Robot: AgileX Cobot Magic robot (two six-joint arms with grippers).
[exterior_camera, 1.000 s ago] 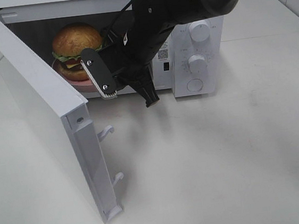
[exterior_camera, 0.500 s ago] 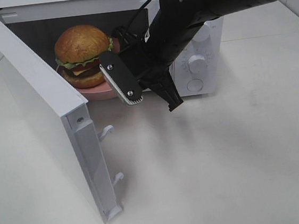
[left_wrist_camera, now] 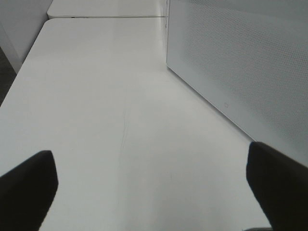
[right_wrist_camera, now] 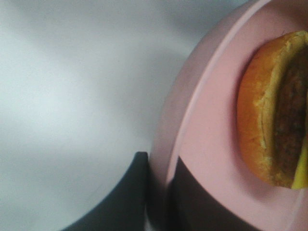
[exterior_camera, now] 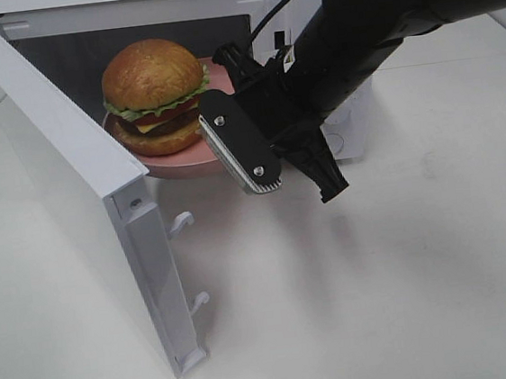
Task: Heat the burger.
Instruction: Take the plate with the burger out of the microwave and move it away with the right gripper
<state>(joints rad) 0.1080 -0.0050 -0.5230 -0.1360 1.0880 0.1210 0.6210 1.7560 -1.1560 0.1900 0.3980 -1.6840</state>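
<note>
The burger (exterior_camera: 153, 82), with a glossy brown bun, lettuce, tomato and cheese, stands on a pink plate (exterior_camera: 183, 166) at the mouth of the open white microwave (exterior_camera: 126, 13). My right arm (exterior_camera: 346, 44) reaches to the plate's right side. In the right wrist view my right gripper (right_wrist_camera: 161, 204) is shut on the plate's rim (right_wrist_camera: 211, 110), and the burger's bottom bun (right_wrist_camera: 269, 115) sits just beyond. My left gripper (left_wrist_camera: 151, 180) is open over bare table beside the door's outer face; it does not show in the exterior view.
The microwave door (exterior_camera: 60, 164) swings wide open toward the front left, its latch hooks (exterior_camera: 182, 220) sticking out. The perforated door panel (left_wrist_camera: 240, 62) stands close to my left gripper. White table (exterior_camera: 409, 300) spreads in front and to the right.
The right gripper has drawn back toward the front right with the plate. The burger has slid from deeper in the cavity out to its opening. The left gripper stays open.
</note>
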